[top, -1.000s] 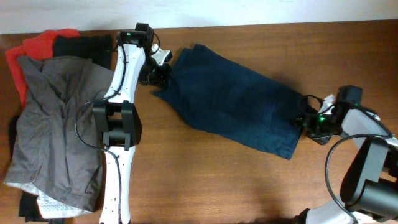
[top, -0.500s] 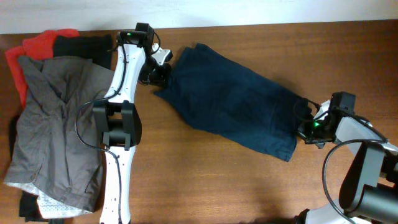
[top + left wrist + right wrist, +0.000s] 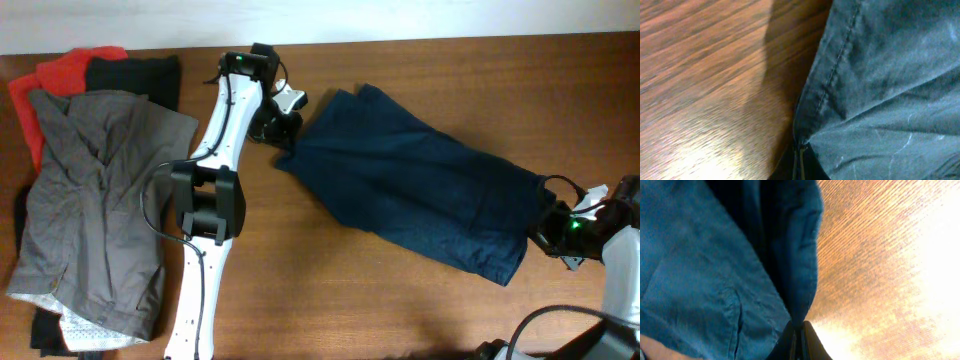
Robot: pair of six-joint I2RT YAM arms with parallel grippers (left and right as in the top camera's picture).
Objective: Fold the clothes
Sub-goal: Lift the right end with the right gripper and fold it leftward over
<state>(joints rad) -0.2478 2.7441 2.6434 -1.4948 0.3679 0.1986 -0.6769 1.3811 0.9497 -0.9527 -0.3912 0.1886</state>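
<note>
The navy blue shorts (image 3: 420, 190) lie spread slantwise across the middle of the wooden table, from upper left to lower right. My left gripper (image 3: 281, 130) is shut on their upper left edge; the left wrist view shows the stitched hem (image 3: 832, 80) pinched between my closed fingers (image 3: 801, 162). At the far right, my right gripper (image 3: 548, 228) is shut on the lower right end of the shorts. In the right wrist view a fold of the blue cloth (image 3: 790, 255) runs down into the closed fingers (image 3: 799, 340).
A pile of other garments sits at the left: a grey one (image 3: 95, 200) on top, red (image 3: 60, 75) and black (image 3: 135, 72) beneath. Bare wooden table (image 3: 330, 290) shows in front of the shorts.
Both grippers have shifted to the right with the shorts, which slid rightwards across the table. The right gripper closed on the shorts' end during the last second.
</note>
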